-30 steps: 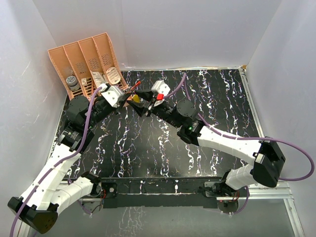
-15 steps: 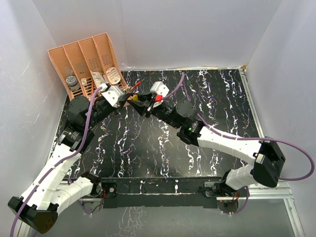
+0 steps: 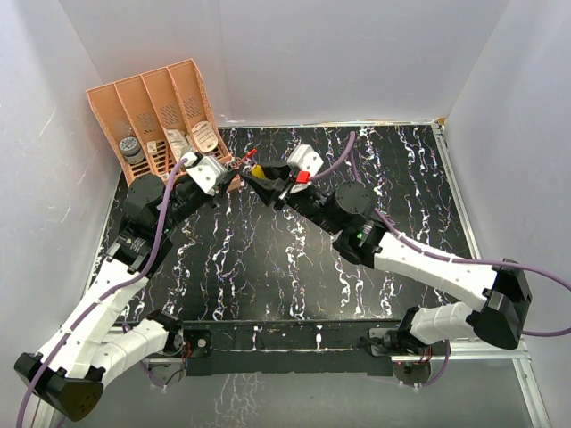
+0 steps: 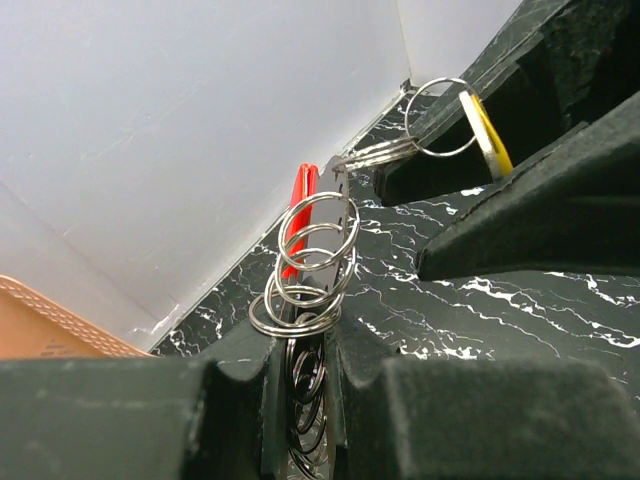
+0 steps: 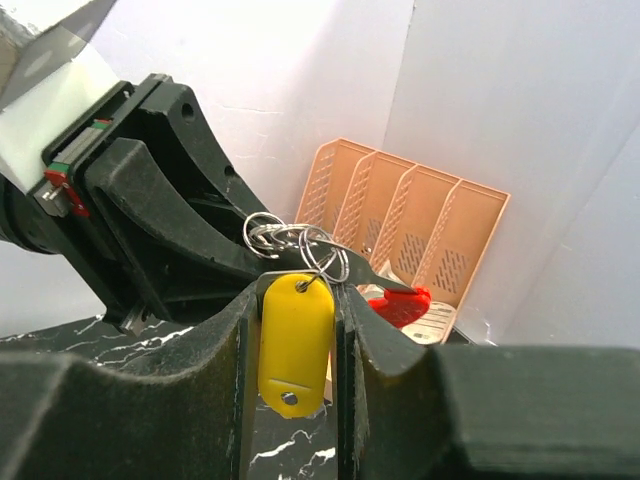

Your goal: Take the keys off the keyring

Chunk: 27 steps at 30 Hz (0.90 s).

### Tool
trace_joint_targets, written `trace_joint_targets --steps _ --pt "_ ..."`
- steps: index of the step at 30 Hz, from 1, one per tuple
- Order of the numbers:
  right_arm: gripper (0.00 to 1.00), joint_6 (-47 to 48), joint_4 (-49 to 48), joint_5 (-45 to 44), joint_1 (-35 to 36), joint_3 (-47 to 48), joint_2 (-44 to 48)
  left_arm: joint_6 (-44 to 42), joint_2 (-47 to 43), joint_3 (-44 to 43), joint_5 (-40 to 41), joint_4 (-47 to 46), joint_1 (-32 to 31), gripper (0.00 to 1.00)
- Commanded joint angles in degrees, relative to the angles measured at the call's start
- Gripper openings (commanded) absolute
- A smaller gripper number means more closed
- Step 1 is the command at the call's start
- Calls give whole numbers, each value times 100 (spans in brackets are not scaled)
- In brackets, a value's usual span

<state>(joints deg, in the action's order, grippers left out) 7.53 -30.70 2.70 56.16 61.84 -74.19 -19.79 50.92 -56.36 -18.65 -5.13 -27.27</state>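
Observation:
My left gripper is shut on the keyring, a chain of several silvery rings that rises out of its jaws. The red key hangs from this chain and points toward the back wall; it also shows in the top view and the right wrist view. My right gripper is shut on the yellow key, whose head sits upright between its fingers. A ring links the yellow key to the chain. Both grippers hold the bunch above the table's back left.
A peach slotted organiser stands at the back left corner, just behind the grippers, with small items in its slots; it shows in the right wrist view. White walls enclose the black marbled table.
My right arm has shifted to the right and slightly up, carrying the yellow key with it. The left gripper has stayed nearly still, holding the rings.

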Motion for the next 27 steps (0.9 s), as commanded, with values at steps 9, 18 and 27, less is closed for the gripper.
trace_joint_targets --steps 9,18,27 --pt "0 697 577 -561 70 332 576 46 -211 150 290 -417 37 0" --pt "0 845 669 -751 70 317 756 28 -107 158 385 -395 37 0" --pt "0 1034 531 -775 70 361 778 72 -68 203 310 -319 37 0"
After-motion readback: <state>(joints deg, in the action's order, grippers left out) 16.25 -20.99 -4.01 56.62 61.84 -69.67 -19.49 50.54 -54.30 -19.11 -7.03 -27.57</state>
